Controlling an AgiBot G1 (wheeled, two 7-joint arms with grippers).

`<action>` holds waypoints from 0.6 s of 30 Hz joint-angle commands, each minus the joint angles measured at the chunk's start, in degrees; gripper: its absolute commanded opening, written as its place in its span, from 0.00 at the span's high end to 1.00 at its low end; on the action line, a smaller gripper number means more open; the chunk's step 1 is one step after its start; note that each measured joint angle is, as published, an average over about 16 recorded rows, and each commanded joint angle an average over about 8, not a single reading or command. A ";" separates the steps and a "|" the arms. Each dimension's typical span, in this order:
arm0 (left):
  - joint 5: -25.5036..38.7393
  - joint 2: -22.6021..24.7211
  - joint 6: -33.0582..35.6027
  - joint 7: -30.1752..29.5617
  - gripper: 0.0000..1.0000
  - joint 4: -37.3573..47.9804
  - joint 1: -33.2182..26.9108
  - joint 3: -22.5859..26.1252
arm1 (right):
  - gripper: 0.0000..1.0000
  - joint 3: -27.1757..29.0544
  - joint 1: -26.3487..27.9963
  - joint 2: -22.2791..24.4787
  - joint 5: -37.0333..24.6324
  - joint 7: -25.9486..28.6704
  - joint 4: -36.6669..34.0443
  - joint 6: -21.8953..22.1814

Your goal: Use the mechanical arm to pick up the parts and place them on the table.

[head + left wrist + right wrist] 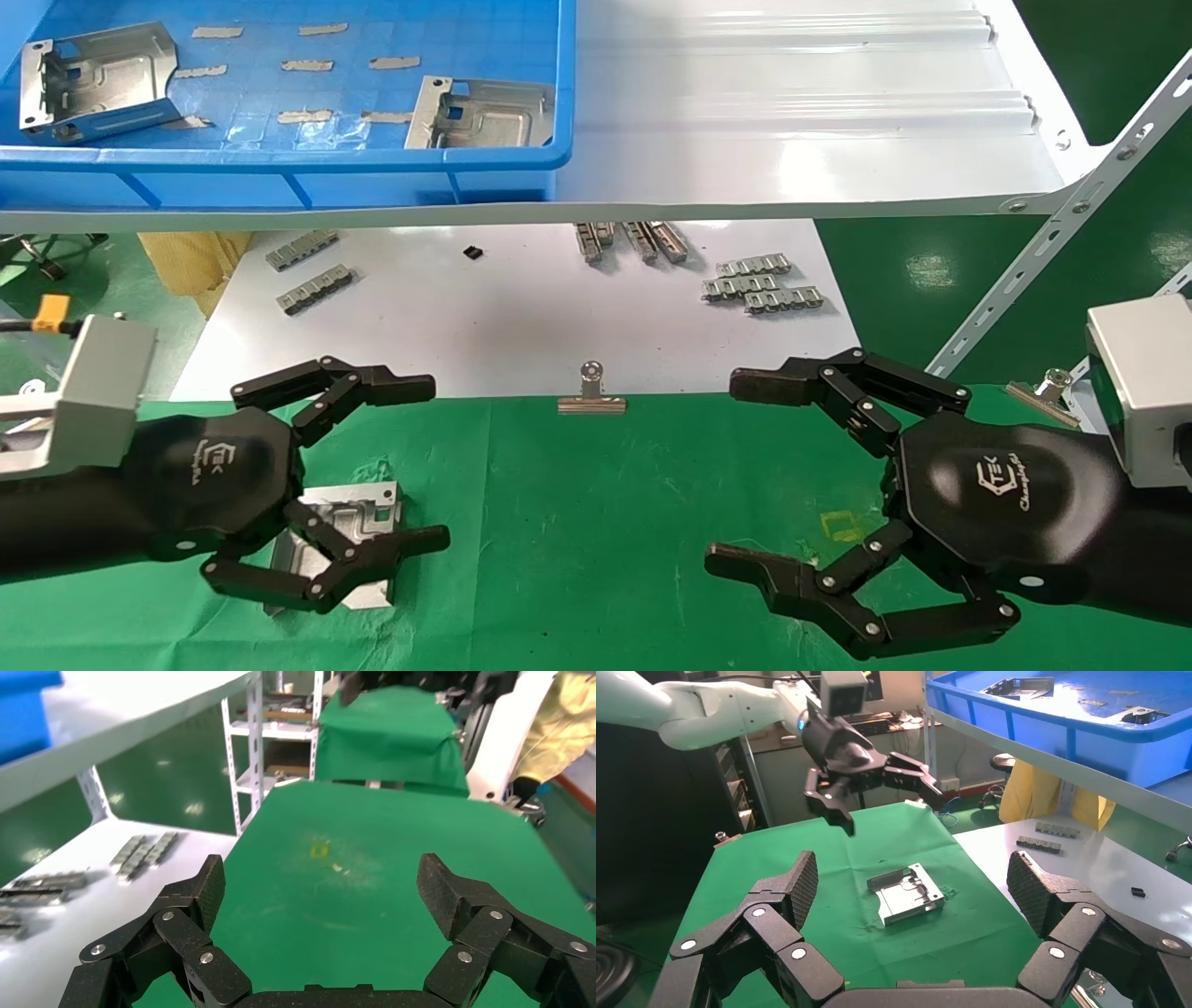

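One stamped bracket point(340, 540) lies flat on the green bench point(596, 522), directly under the left pincer point(372, 466), which hangs above it spread wide and empty. The right pincer point(736, 475) is likewise wide open and empty, well apart over bare cloth. Two more brackets point(98, 79) sit in the blue bin point(279, 172), far ahead of the left pincer, the nearer arm

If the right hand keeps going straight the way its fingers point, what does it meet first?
Probably the left black jointed hand, hovering opposite. The right black hand points across bare green cloth; the silver stamped bracket seems to lie lower.
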 commanded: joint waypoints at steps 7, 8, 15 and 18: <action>-1.64 -1.95 -0.77 -5.72 0.00 -9.08 4.69 -5.70 | 0.00 0.00 0.00 0.00 0.00 0.00 0.00 0.00; -1.84 -2.19 -0.87 -6.41 0.00 -10.19 5.27 -6.40 | 0.00 0.00 0.00 0.00 0.00 0.00 0.00 0.00; -2.99 -3.54 -1.36 -10.26 0.00 -16.60 8.55 -10.40 | 0.00 0.00 -0.01 0.00 0.01 0.00 -0.01 0.01; -3.21 -3.78 -1.44 -10.73 0.00 -17.72 9.13 -11.11 | 0.00 0.00 -0.01 0.01 0.01 0.00 -0.01 0.01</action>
